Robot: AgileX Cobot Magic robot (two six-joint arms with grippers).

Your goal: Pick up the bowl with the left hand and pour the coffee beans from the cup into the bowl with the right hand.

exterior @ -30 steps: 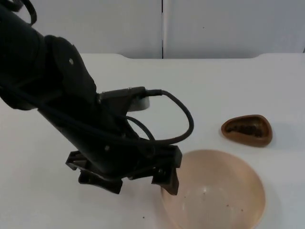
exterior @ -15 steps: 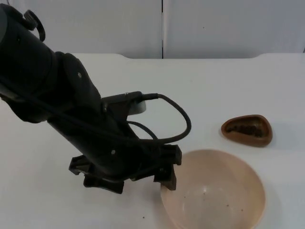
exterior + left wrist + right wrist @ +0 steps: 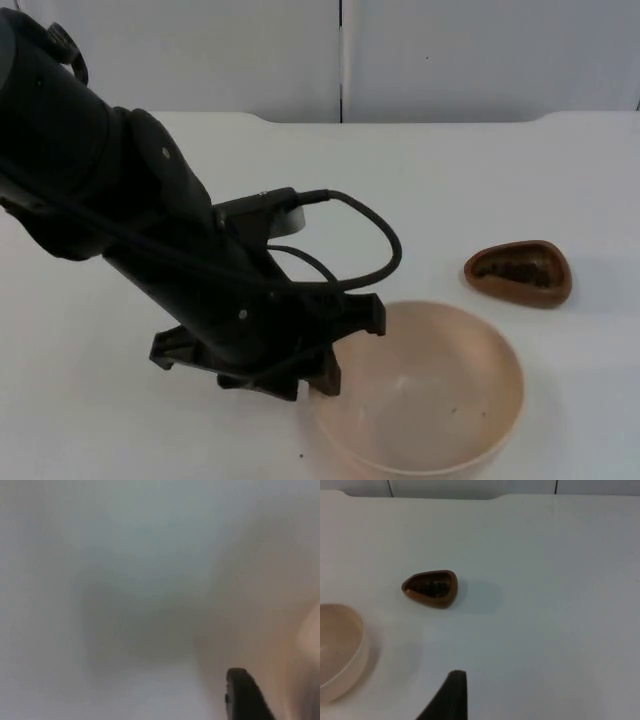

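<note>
From the left of the top view, my left end effector (image 3: 325, 375) is closing on the near-left rim of the bowl (image 3: 420, 400), which looks tilted and, I judge, still resting on the tabletop (image 3: 480, 190). To its right, at mid-right of the frame, the cup (image 3: 518, 272) sits apart with the coffee beans (image 3: 515, 270) inside, untouched. My right end effector (image 3: 451, 700) waits back from the cup; whether it is open or closed I cannot tell. Grasping the cup and pouring remain.
</note>
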